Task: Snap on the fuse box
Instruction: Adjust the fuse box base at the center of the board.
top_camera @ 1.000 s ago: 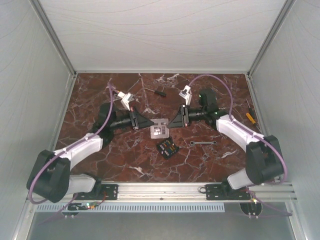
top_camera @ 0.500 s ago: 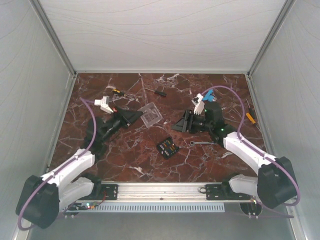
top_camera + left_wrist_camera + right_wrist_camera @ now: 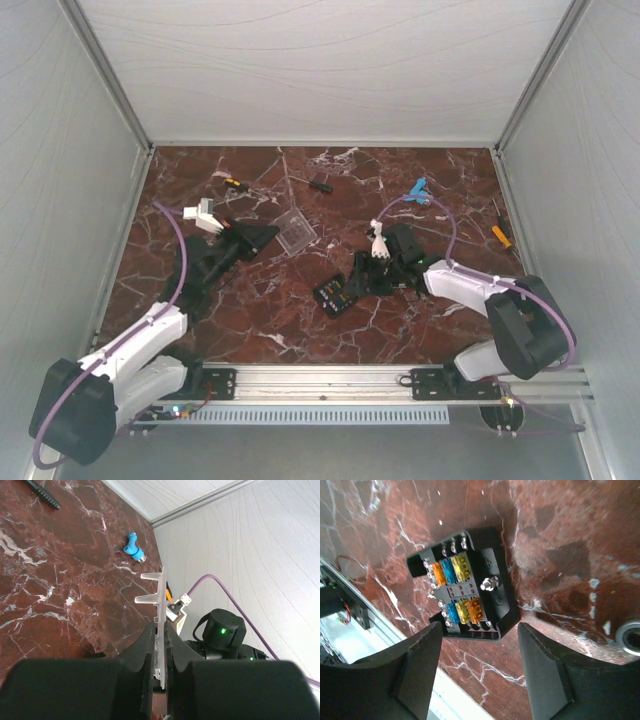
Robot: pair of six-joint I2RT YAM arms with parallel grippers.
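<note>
— Right pincer (image 3: 479, 632)?
— Spread wide, low over the desk (image 3: 250, 310), pointed at the fuse box (image 3: 462, 587).
— Gripping it?
— Holding nothing. Box framed between the two fingertips in the wrist view, near edge right at them. Contact impossible to tell.
— And the box itself?
— Flat on the red marble, face up, near the middle of the desk and a little toward the front rail. Black, with orange, blue and yellow fuses in two rows and a metal stud to one side.
— Left pincer (image 3: 160, 630)?
— Pressed together on a clear plate (image 3: 157, 605), pinched by one edge, seen edge-on from the wrist camera and held above the desk.
— Where, relative to the box?
— Left of centre and farther back, well apart from both the box and the right pincer.
— Anything else around?
— A blue part (image 3: 134, 550) toward the back right, a black screwdriver (image 3: 318, 183) near the back edge, an orange-handled tool (image 3: 500, 235) by the right wall.
</note>
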